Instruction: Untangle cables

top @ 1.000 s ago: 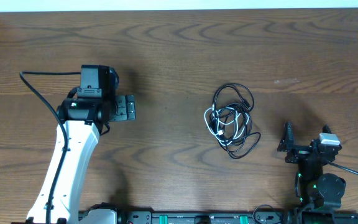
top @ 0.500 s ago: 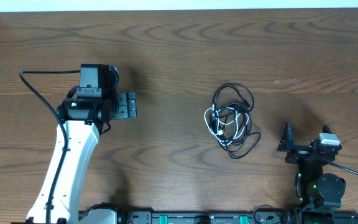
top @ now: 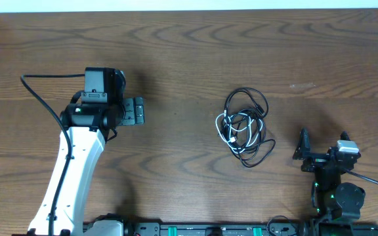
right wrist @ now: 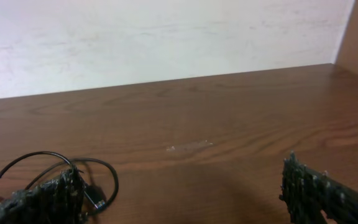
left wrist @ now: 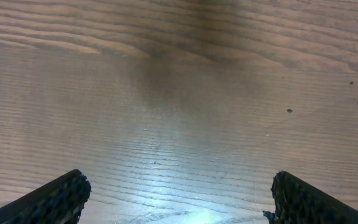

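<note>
Overhead, the cables [top: 245, 128] lie in one loose tangle on the table [top: 189, 52], right of centre. The bundle is longer than it is wide. Its long axis runs from far to near, with the near end leaning a little to the right. Black cords form the outer loops. The far loop is rounder, and the near loop narrows to a point toward the table's near edge. The white cord [top: 231, 128] is coiled in the left middle of the bundle, threaded among the black ones.

The left gripper [top: 136, 112] is over bare wood well to the left of the tangle and points mostly down at the table. Its jaws are spread wide with nothing between them, and its wrist view shows only wood grain between the two fingertips.

The right gripper [top: 323, 154] sits near the table's near right corner, just right of and nearer than the bundle, apart from it. Its jaws also stand wide and empty. In its wrist view the black loops show beside the left fingertip, and a pale wall [right wrist: 166, 31] lies beyond the far edge.
</note>
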